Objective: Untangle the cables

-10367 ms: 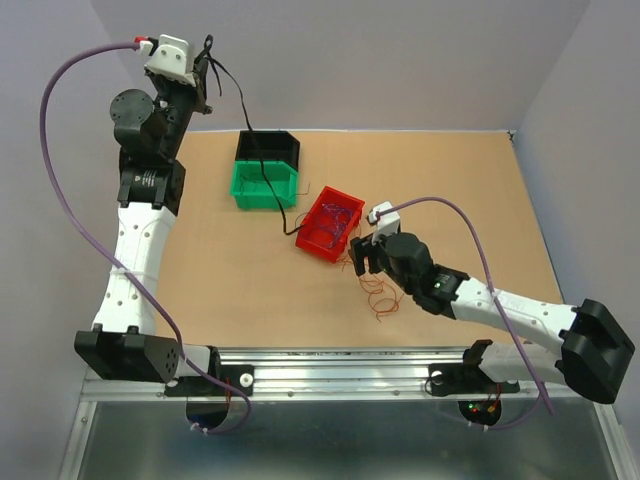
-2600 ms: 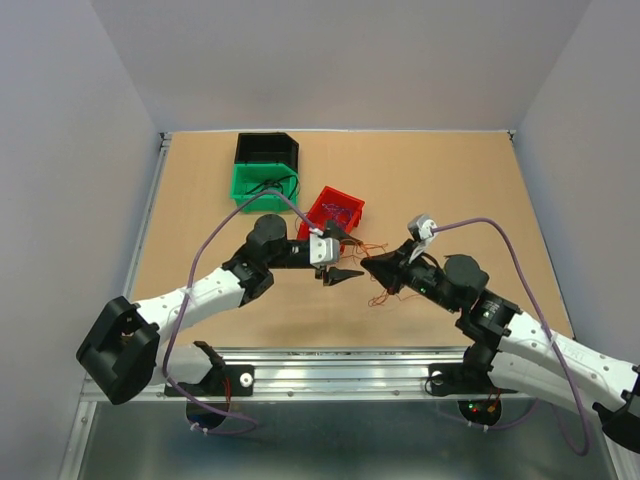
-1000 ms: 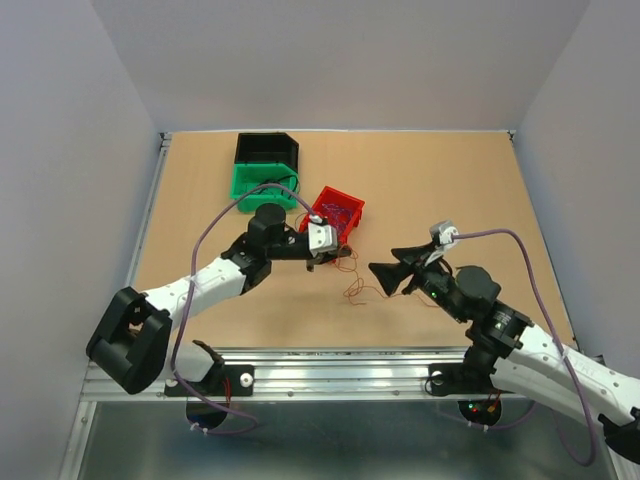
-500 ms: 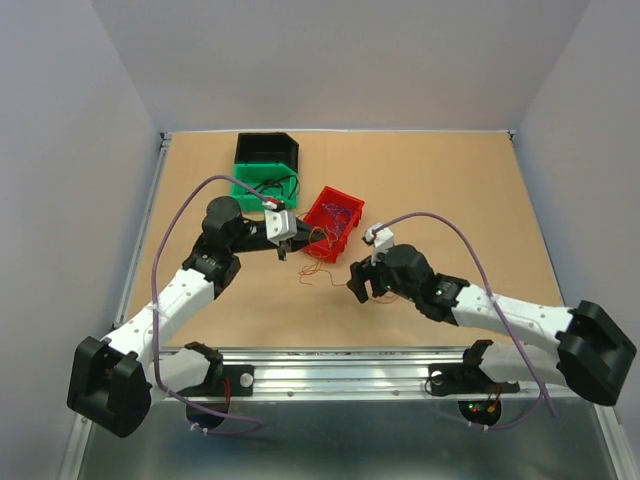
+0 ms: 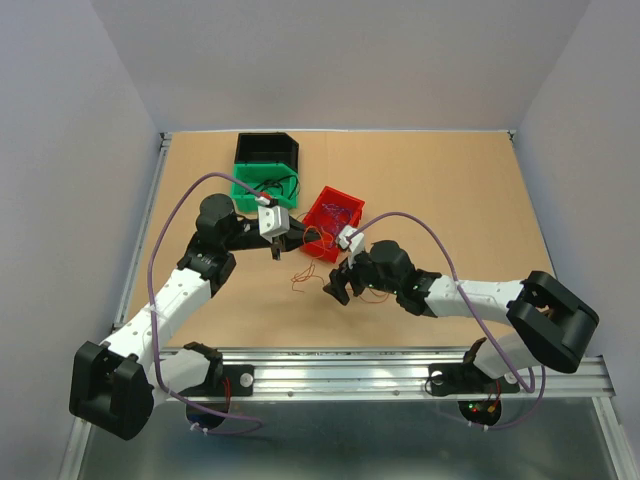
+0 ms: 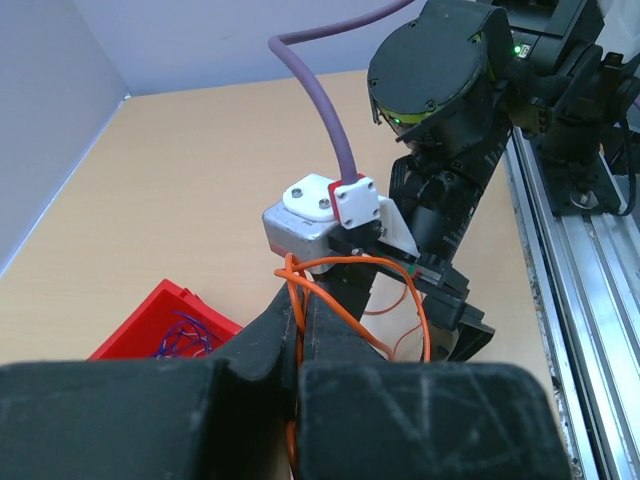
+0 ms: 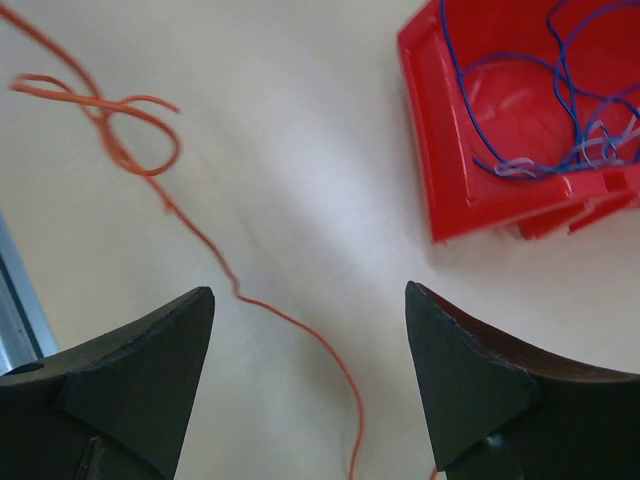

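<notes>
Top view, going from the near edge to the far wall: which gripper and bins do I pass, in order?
right gripper → red bin → green bin → black bin

The thin black cable [image 5: 270, 185], which had hung from the raised left gripper [image 5: 277, 249] ten seconds before, ended up in the green plastic bin [image 5: 244, 191]. That gripper came down, met the right gripper [image 5: 336, 291] at the thin orange wires [image 6: 293, 290], clamped onto them and drew them leftward, from in front of the red plastic bin [image 5: 318, 222] towards the green one. The right gripper first backed off to the right, then followed leftward with its jaws spread.
</notes>
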Available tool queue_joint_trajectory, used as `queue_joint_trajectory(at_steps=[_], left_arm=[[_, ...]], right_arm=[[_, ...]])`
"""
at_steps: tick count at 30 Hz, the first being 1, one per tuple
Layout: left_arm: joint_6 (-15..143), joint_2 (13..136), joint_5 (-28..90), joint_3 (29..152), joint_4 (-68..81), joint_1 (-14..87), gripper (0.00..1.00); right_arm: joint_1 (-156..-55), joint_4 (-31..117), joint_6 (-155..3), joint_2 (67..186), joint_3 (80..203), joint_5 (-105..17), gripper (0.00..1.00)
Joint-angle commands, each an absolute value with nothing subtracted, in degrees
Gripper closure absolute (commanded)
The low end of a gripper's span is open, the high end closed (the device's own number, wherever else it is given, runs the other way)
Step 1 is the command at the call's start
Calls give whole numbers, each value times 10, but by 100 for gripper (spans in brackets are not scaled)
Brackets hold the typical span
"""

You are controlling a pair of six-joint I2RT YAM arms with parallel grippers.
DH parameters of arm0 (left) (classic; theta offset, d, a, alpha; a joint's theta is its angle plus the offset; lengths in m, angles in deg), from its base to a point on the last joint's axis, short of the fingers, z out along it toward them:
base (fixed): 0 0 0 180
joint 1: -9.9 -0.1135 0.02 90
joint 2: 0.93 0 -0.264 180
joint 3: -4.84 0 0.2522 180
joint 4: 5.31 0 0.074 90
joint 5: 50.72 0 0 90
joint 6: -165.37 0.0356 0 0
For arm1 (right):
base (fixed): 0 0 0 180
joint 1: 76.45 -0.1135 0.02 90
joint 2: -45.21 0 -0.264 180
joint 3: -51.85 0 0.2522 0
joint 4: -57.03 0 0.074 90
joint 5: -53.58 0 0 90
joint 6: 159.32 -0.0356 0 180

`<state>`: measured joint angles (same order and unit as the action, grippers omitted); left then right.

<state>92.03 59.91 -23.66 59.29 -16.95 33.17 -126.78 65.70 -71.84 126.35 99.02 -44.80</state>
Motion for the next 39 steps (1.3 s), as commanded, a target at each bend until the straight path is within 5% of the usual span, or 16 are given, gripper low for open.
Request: queue_joint_trajectory(at_steps=[1,11,16,17,20,21,23,26,30,39], left_arm=[[906,577,-254,625,-181,325,100],[900,573,-259,627,-182,314,100],[894,568,-255,629,-182,310,100],[893,566,-250,632,-182,308,100],[885,556,-226,638,-183,300,100],[883,554,-213,641,-182,297,100],[883,552,-187,658,-175,292,100],[896,589,-35,746,-112,267,100],[842,748,-108,899,-74,151,100],[821,1032,-42,1282,8,110,100]], right_arm=[[-1270,745,-698,1274,1018,-514,18],[-1271,746,-682,1259,1007,-543,18],[-1271,766,-684,1297,1028,-558,29],[-1271,773,-685,1312,1035,-562,33],[-1270,792,-691,1334,1046,-570,68],[-1270,792,-691,1336,1048,-570,89],[-1271,785,-710,1335,1048,-541,100],[-1269,743,-722,1302,1035,-445,100],[-1265,660,-758,1229,1031,-367,99],[-1265,537,-843,1099,1009,-280,99]])
